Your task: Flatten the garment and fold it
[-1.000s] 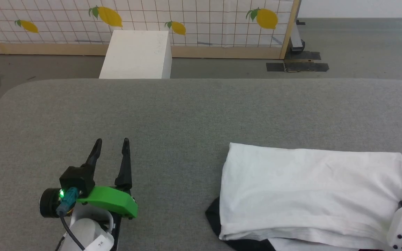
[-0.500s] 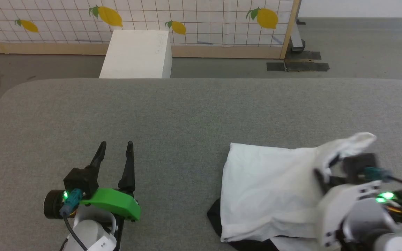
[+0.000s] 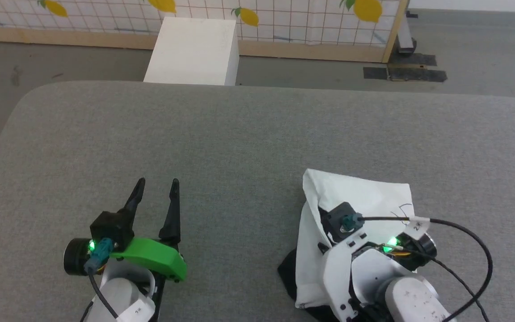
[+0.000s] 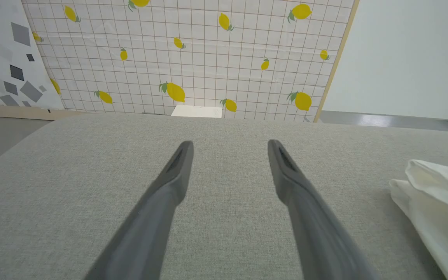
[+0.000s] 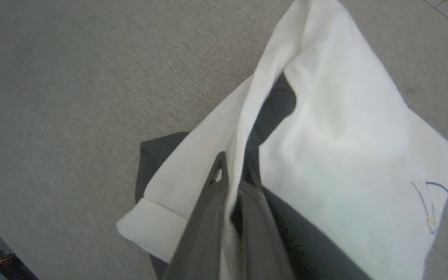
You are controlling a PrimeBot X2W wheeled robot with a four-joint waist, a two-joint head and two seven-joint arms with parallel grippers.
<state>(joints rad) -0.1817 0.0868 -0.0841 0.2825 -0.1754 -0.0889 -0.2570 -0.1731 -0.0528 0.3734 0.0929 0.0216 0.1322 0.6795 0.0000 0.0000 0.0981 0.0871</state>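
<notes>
The right gripper (image 5: 235,171) has its two long dark fingers pinched tight on a raised fold of the soft white shirt with black sleeves (image 5: 344,136), and the cloth runs between the fingertips. Its pale forearm (image 3: 400,295) comes up from the lower right of the head view, with the wrist bent over the shirt and a black cable (image 3: 476,250) looping off to the side. The left gripper (image 3: 158,182) hovers low over the bare grey fabric-covered table (image 3: 257,134), its fingers spread wide and holding nothing.

A second ago the shirt lay as a long flat rectangle stretching to the right. Its right end has since been carried across to the left, so it now shows as a shorter, doubled bundle. The head camera has also shifted a little, while the left gripper keeps the same stance.

The shirt lies at the near right of the table, under and around the right gripper and well apart from the left gripper. Black fabric peeks out at its near left corner.
</notes>
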